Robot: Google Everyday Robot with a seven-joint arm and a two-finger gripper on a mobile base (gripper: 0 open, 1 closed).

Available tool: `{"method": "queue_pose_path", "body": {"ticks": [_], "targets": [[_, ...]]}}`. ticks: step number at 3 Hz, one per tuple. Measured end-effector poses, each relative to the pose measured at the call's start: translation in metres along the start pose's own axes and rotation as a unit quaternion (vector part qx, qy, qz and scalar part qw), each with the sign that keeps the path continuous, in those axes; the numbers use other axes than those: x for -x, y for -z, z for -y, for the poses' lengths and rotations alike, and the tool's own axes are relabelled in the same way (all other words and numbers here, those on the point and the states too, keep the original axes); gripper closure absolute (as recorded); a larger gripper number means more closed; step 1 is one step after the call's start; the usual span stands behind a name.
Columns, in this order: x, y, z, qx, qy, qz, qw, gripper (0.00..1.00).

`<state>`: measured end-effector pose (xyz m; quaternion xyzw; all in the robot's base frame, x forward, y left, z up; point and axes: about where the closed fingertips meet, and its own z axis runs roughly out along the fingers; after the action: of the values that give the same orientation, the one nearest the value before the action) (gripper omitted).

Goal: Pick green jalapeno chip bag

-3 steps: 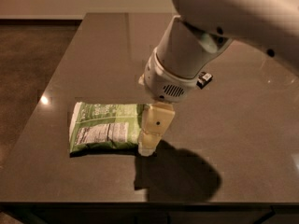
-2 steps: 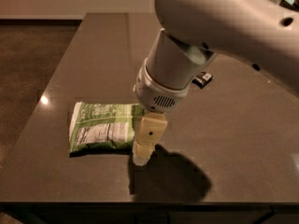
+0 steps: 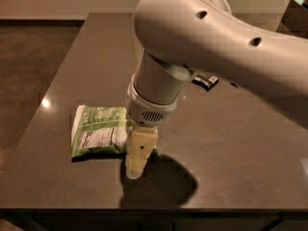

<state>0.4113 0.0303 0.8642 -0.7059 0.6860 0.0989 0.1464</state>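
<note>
Camera view: the green jalapeno chip bag lies flat on the dark table, toward its left front, label panel up. It is untouched and not lifted. The gripper hangs straight down from the wrist, at the bag's right end near the front corner, with its tip close to the tabletop. It is seen edge-on, so whether it stands apart or closed cannot be told, nor whether it touches the bag's edge. The vertical pose suggests a top-down approach, which suits a puffy bag lying flat. The placement at the end seam rather than over the middle is judged marginal for a secure hold. The arm crosses the upper frame and hides the table behind it. A small dark wrapped bar lies well apart, behind the arm, and is not part of the job.

Against the frames a second ago: the gripper has come lower and has moved to the left, in over the bag's right end. The arm's upper body now fills much more of the frame. The bag has kept its place and shape.
</note>
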Motion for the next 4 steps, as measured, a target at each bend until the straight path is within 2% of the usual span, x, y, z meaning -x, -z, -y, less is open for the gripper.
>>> {"method": "queue_pose_path", "body": {"ticks": [1,2,3,4], "targets": [[0.004,-0.008,0.014,-0.011,-0.008,0.001,0.9999,0.0],[0.004,-0.013,0.026,-0.02,-0.019,-0.001,0.9996,0.18],[0.003,-0.014,0.033,-0.021,-0.025,-0.003,0.9995,0.41],[-0.001,0.001,0.038,-0.023,-0.027,0.005,0.9994,0.64]]}}
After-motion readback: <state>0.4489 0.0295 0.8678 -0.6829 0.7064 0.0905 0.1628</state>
